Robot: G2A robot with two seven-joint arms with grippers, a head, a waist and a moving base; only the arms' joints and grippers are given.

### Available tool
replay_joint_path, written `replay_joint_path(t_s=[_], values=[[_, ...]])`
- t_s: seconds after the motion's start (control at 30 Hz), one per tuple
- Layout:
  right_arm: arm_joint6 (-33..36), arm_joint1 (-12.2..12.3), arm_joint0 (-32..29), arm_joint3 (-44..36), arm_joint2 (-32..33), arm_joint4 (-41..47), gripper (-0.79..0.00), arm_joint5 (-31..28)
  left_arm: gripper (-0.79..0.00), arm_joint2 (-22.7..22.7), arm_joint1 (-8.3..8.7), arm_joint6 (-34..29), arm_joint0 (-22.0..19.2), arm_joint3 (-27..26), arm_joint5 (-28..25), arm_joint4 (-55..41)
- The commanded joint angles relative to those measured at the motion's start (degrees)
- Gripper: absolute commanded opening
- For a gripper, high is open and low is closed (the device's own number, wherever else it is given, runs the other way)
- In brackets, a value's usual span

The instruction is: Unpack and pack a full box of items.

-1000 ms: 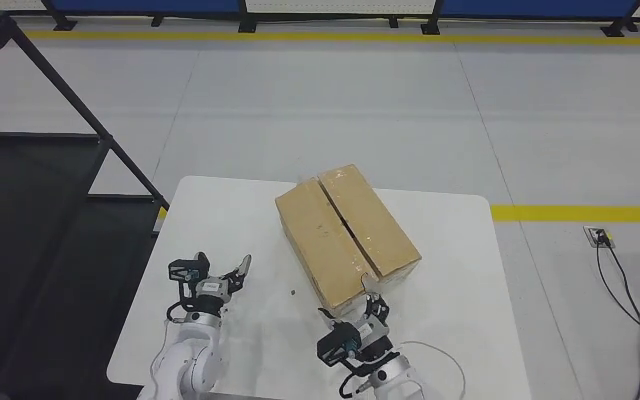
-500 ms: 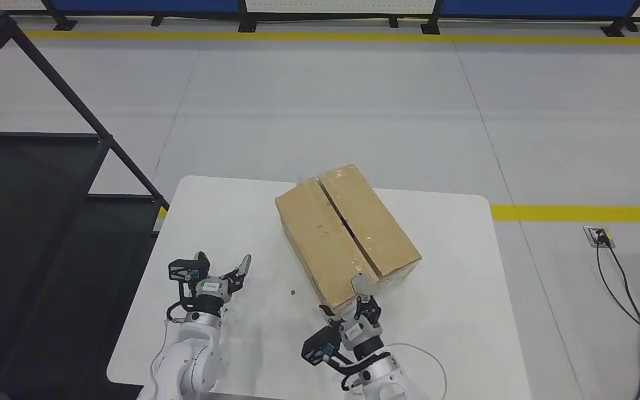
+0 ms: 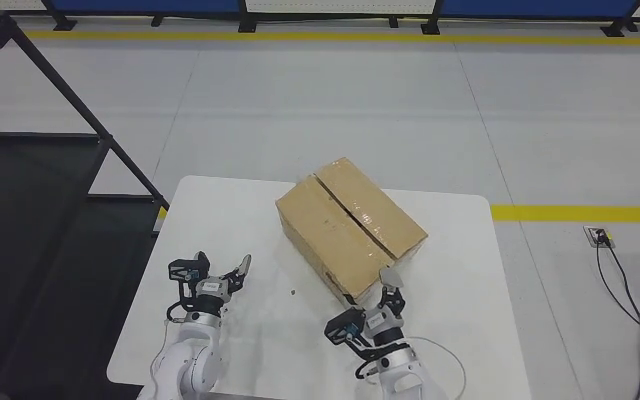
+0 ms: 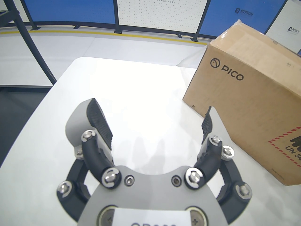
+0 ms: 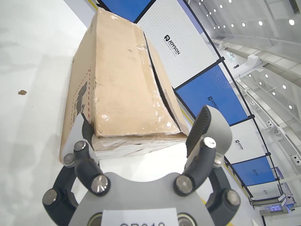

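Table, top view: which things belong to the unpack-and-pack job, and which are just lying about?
Job:
box, flaps closed, on the table
left jaws, open, apart from the box
right jaws, open at the box's near end

Lying about:
brown scrap on the table
black frame beside the table

The left arm lies low at the near left part of the tabletop (image 3: 250,215). Its wrist is level and the left end effector (image 4: 150,106) points away from the body, jaws wide apart (both ribbed pads (image 4: 98,121) are bare). The right arm is at the near middle. The right end effector (image 5: 144,115) is rolled to one side, jaws also spread wide.
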Motion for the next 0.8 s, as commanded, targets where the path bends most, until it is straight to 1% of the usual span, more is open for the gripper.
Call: replay_joint_path(t_s=[0.0,0.27,0.43,0.77], values=[[-0.16,0.0,-0.4,-0.22,0.73,0.33,0.0,-0.13,0.0,0.0,0.0,0.0,0.0,0.0,0.0,0.0],[-0.67,-0.06,-1.66,-0.96,3.53,1.87,0.0,-0.15,0.0,0.0,0.0,0.0,0.0,0.0,0.0,0.0],[-1.5,-0.06,-2.21,-1.2,5.91,4.78,0.0,-0.82,0.0,0.0,0.0,0.0,0.0,0.0,0.0,0.0],[-4.91,0.36,-3.55,-2.58,11.36,10.44,0.0,-5.34,0.0,0.0,0.0,0.0,0.0,0.0,0.0,0.0]])
